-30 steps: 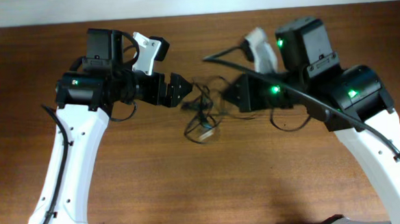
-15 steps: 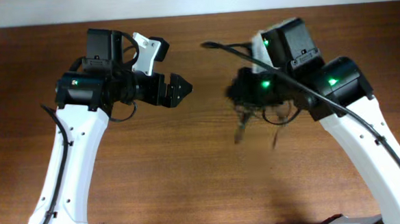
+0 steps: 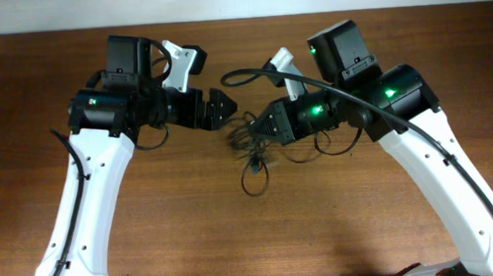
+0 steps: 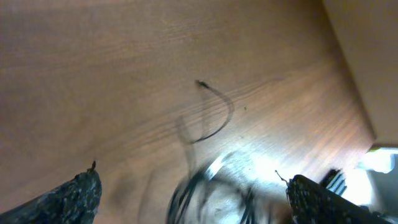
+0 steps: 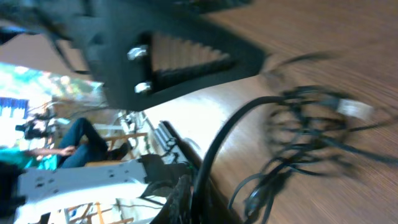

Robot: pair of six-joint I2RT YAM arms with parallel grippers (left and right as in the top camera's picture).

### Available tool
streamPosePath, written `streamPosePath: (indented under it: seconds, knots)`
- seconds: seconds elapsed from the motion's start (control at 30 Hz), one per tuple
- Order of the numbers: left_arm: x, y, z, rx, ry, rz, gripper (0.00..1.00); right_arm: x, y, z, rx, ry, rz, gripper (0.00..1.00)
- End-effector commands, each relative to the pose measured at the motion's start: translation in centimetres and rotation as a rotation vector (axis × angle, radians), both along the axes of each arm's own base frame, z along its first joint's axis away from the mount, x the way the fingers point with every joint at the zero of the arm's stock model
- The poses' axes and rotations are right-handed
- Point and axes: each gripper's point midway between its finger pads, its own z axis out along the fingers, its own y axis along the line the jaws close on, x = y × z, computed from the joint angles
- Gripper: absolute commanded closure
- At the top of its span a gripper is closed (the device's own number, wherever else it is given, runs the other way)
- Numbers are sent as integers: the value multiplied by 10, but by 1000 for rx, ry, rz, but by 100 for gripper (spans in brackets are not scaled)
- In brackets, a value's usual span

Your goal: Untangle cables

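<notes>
The cables (image 3: 249,146) are a thin black tangle hanging above the brown table between the two arms, with one loop trailing toward the front. My right gripper (image 3: 261,129) is shut on the tangle's right side. In the right wrist view the knotted cords (image 5: 305,124) spread beyond the gripper (image 5: 194,196), and one black strand runs back along its fingers (image 5: 180,199). My left gripper (image 3: 231,112) stands open just left of the tangle. Blurred cords (image 4: 208,193) lie between its wide-apart jaws (image 4: 199,202), and a loose curved cord end (image 4: 214,112) hangs farther out above the wood.
The wooden table (image 3: 234,231) fills the view, with a pale wall strip (image 3: 239,1) along its back edge. Each arm's own thicker black cable (image 3: 328,87) arcs along that arm. The left arm's jaw (image 5: 180,62) looms at the top of the right wrist view.
The right gripper carried the tangle away to the right, then swung back left with it toward the left gripper. The left arm has not moved.
</notes>
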Motion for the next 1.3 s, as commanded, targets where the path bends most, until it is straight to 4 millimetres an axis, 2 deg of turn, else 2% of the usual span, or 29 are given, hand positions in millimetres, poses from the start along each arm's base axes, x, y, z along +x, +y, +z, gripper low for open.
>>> streamPosePath:
  seconds: [0.0, 0.13, 0.17, 0.23, 0.3, 0.33, 0.4, 0.43, 0.5, 0.53, 0.6, 0.63, 0.7, 0.73, 0.8, 0.9, 0.97, 1.07, 1.27]
  knots:
    - [2, -1, -2, -107, 185, 193, 7, -10, 8, 22, 91, -42, 73, 93]
    - [1, -1, -3, -172, 303, 316, 8, -3, 7, 20, 71, -72, 51, 94]
    - [1, -1, -3, -172, 303, 317, 7, 13, -1, 9, -11, -109, -25, 96]
    - [1, -1, -4, -171, 303, 317, 7, 37, -20, -8, -144, -79, -228, 96]
    - [3, 4, -6, -148, 294, 337, 7, 43, -27, -12, -181, -89, -275, 92]
    - [6, 12, -11, -105, 280, 375, 8, 43, -30, -15, -202, -86, -287, 85]
    - [15, 50, -28, 82, 230, 531, 12, 36, -40, -29, -269, -39, -299, 69]
    - [18, 76, -35, 204, 198, 625, 14, 31, -45, -40, -317, -1, -300, 68]
    - [18, 90, -39, 277, 188, 674, 13, 29, -47, -54, -357, 51, -292, 66]
    - [17, 90, -44, 286, 207, 671, 12, 29, -46, -64, -376, 78, -288, 60]
    - [15, 72, -59, 269, 248, 542, 14, 33, -44, -78, -398, 113, -279, 47]
    - [10, 58, -70, 270, 277, 439, 14, 36, -42, -86, -412, 133, -276, 40]
    - [-6, 46, -95, 318, 373, 347, 9, 38, -40, -96, -426, 159, -270, 30]
    - [-15, 47, -109, 369, 438, 335, 7, 38, -41, -99, -433, 168, -269, 25]
    - [-28, 54, -127, 457, 523, 330, 8, 36, -42, -102, -443, 180, -267, 22]
    - [-48, 75, -143, 594, 633, 371, 13, 36, -42, -102, -444, 182, -266, 21]
    - [-56, 92, -145, 693, 655, 387, 16, 36, -42, -102, -444, 182, -266, 21]
    - [-74, 92, -139, 679, 737, 410, 15, 36, -42, -102, -445, 182, -266, 21]
    - [-111, 98, -89, 640, 684, 417, 13, 36, -42, -103, -448, 180, -268, 16]
